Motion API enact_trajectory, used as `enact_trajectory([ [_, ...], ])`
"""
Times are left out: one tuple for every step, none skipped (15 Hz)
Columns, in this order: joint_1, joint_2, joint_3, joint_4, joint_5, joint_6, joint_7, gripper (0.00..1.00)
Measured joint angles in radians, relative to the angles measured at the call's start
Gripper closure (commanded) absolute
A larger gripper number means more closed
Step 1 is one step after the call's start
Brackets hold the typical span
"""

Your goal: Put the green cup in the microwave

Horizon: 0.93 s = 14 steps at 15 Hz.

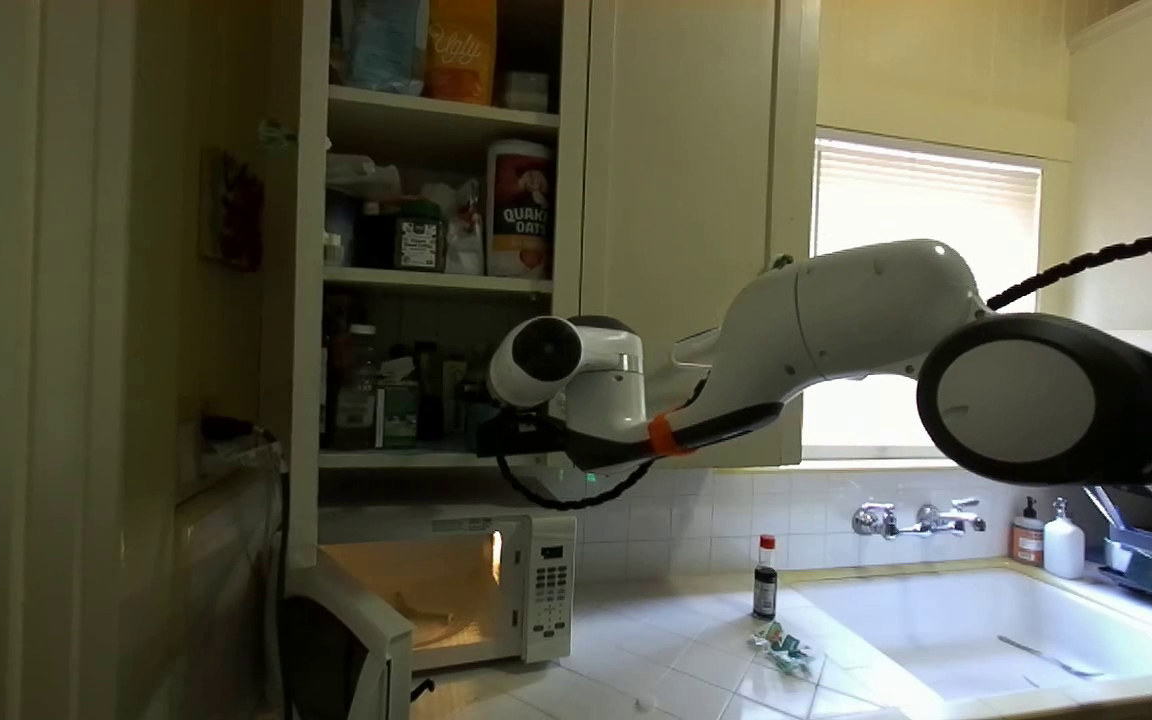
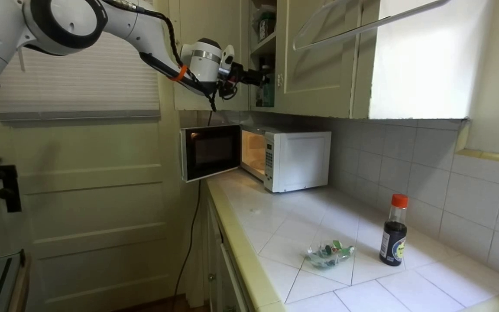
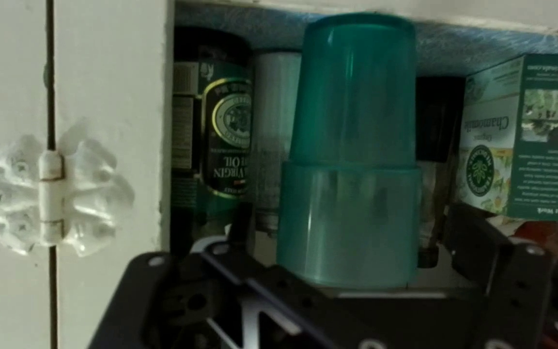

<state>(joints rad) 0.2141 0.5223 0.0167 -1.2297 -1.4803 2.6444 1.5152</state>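
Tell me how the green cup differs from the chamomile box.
The green cup is round and translucent; the chamomile box is angular and opaque. The cup looks plain; the box is printed. In the wrist view, the cup shows between the fingers, the box outside them. Both show green.

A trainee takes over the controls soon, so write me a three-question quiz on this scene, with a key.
1. True or false: the microwave door stands open.
2. In the wrist view, how do the fingers of the gripper show against the green cup? A) Pressed together. B) Apart, one on each side of it. C) Apart, both on the same side of it.
3. Fill in: on the counter, the bottle of dark liquid has a (blank) cap.
Key: 1. True. 2. B. 3. Red.
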Motion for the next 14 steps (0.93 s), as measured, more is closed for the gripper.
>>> enact_trajectory([
  [0.000,0.015,0.000,0.010,0.000,0.000,0.000,0.00],
  [0.001,0.031,0.000,0.022,0.000,0.000,0.000,0.00],
  [0.001,0.044,0.000,0.031,0.000,0.000,0.000,0.00],
  [0.001,0.055,0.000,0.040,0.000,0.000,0.000,0.00],
  [0.001,0.065,0.000,0.047,0.000,0.000,0.000,0.00],
  [0.001,0.074,0.000,0.052,0.000,-0.001,0.000,0.00],
  [0.000,0.083,0.000,0.056,0.000,-0.002,0.000,0.00],
  [0.000,0.093,-0.001,0.062,0.000,-0.002,-0.001,0.00],
  [0.000,0.104,-0.001,0.073,0.000,-0.004,-0.004,0.00],
  [0.000,0.117,-0.002,0.085,0.000,-0.008,-0.007,0.00],
  [0.000,0.129,-0.003,0.100,0.000,-0.014,-0.011,0.00],
  [-0.001,0.142,-0.005,0.116,0.001,-0.018,-0.016,0.00],
  [-0.002,0.156,-0.005,0.134,0.002,-0.019,-0.024,0.00],
  [-0.004,0.170,-0.005,0.155,0.003,-0.019,-0.032,0.00],
])
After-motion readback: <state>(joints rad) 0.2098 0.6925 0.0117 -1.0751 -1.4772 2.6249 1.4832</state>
